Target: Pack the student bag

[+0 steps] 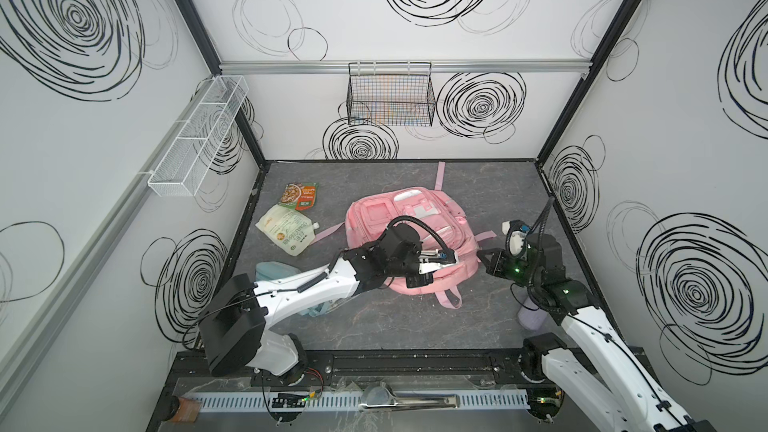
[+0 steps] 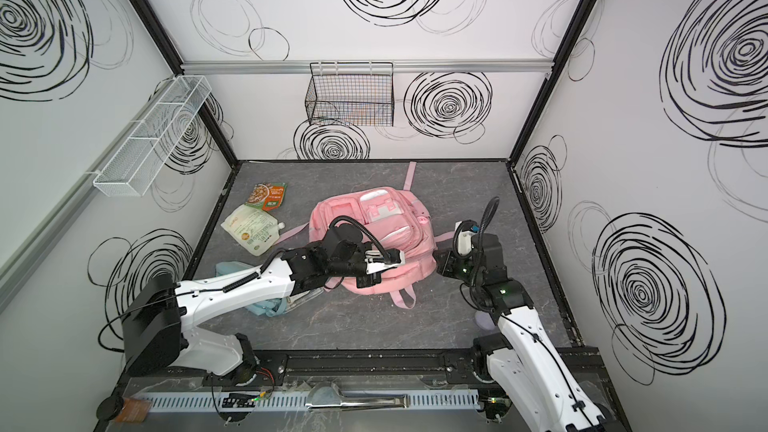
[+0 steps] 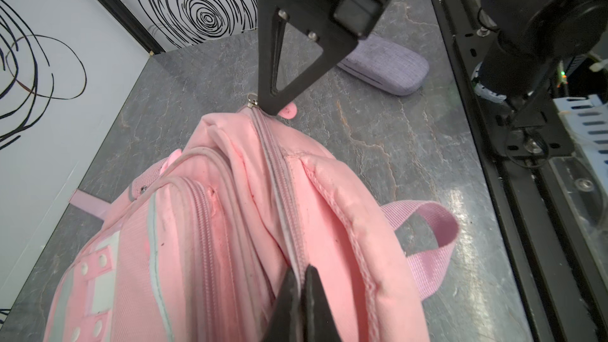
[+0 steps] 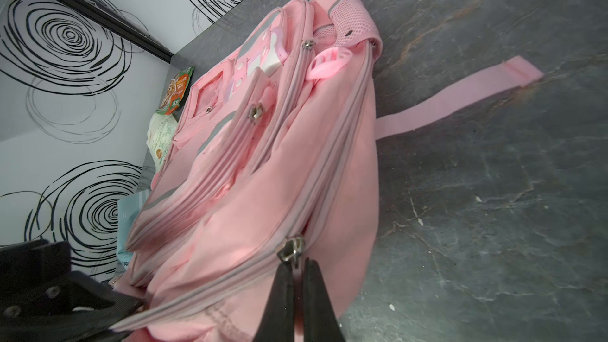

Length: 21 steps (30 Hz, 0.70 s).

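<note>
**Now at the main zip, both claws clamped**

In both top views the student bag (image 1: 411, 218) lies front-up in the middle of the table (image 1: 374, 326); a snack packet (image 1: 300, 196) and a white pouch (image 1: 286, 230) lie apart near the left wall, and a purple case (image 1: 532, 313) shows beside the right arm; the left gripper (image 1: 451, 259) sits over the bag's near part, the right gripper (image 1: 482, 255) at its right side.

From the left wrist, the left gripper's fingers (image 3: 286, 294) are pressed together on the fabric of the zip seam (image 3: 279, 172); at the seam's far end the right gripper's tip meets the metal slider (image 3: 252, 98), the pink zip pull (image 3: 289, 111) poking out beside it.

From the right wrist, the right claw is closed just behind the slider, something pink pinched between its fingers, apparently the pull; the zip looks closed between the two claws but parted beyond the slider.

Judging by this, the step is opening the main compartment; next, the right arm should draw the pull along the track's curve while the left keeps the seam taut.
</note>
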Available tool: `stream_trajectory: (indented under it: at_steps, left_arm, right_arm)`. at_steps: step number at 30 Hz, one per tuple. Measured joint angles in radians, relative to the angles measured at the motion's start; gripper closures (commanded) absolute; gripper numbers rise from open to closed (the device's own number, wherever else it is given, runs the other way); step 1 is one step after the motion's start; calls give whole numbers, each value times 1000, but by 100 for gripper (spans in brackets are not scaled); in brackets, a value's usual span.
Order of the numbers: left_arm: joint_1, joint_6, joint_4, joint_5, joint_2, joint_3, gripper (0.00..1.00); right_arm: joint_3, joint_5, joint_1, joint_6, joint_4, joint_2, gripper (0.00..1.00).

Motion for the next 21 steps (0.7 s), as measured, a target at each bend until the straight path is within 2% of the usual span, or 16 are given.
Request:
stream_trajectory:
  at_steps: [8,21]
  left_arm:
    - [55,70,-53,50,-113,-77,100]
    - [138,110,-91,157,-243,-165,100]
  right_arm:
    - [-43,-7,-64,-18,68,73,100]
    - [-124,-21,-129,-14,304,276,100]
